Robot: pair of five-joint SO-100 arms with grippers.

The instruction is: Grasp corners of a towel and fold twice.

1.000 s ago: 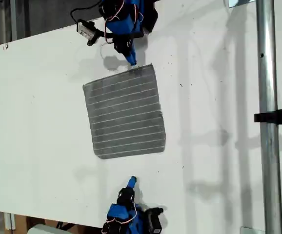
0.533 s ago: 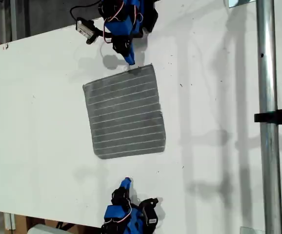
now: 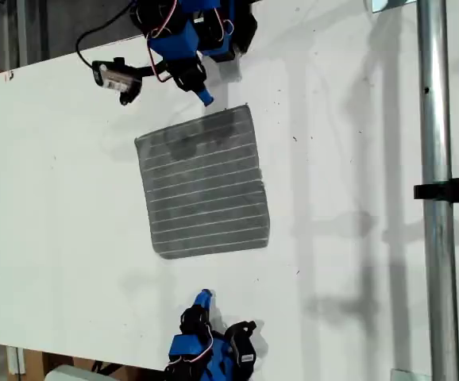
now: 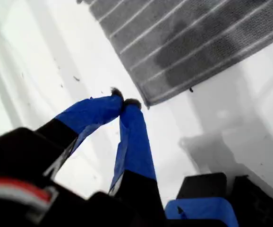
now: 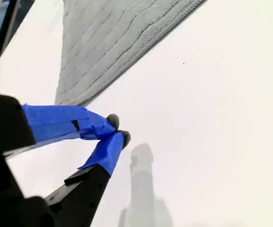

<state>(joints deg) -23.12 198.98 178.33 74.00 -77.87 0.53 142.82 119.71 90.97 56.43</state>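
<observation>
On the white worktop (image 3: 356,119) the towel (image 3: 203,184) lies flat and unfolded near the exterior view's centre. At its twelve o'clock our first gripper (image 4: 125,102) hovers just off the edge, fingers (image 4: 135,137) together on nothing. At six o'clock, well apart, our second gripper (image 5: 118,128) has its fingers pressed together too.
</observation>
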